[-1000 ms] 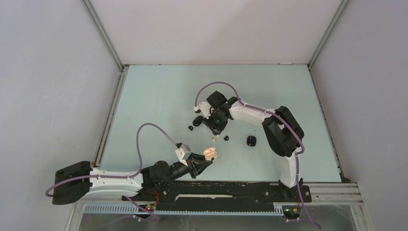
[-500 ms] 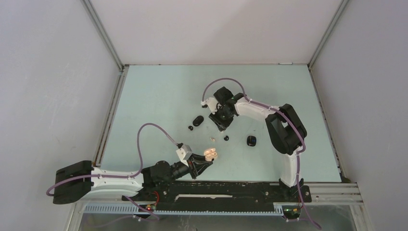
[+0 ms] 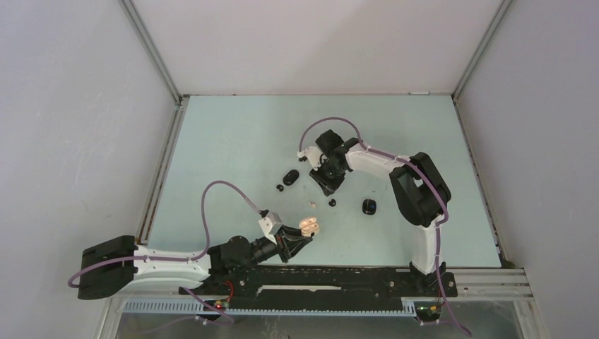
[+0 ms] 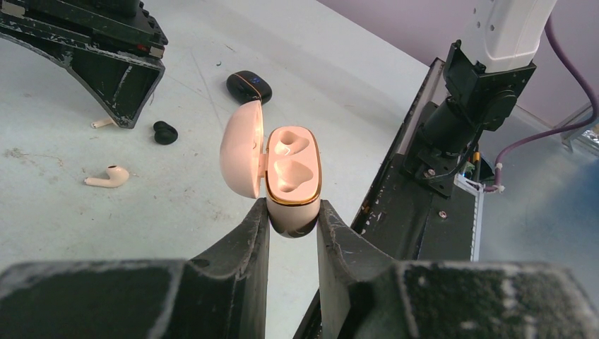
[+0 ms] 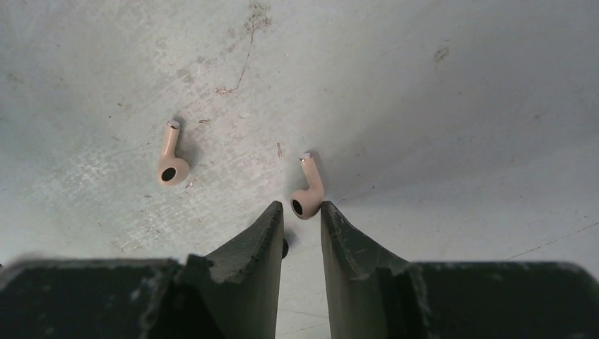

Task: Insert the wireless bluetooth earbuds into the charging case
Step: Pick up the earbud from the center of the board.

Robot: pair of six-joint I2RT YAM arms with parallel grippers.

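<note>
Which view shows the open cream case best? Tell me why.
Left wrist: the cream case fills mid-frame, lid open, both sockets empty. Top external shows only a small pale blob; right wrist misses it.

Cream charging case (image 4: 292, 176), lid open, both sockets empty, held near the counter's (image 3: 233, 141) near edge; two cream earbuds (image 5: 172, 164) lie flat mid-counter.

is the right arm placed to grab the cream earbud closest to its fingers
Probably yes: the right gripper hangs right at that cream earbud, its round head at the mouth of the parted jaws. The other cream earbud lies off to one side, out of the way.
</note>
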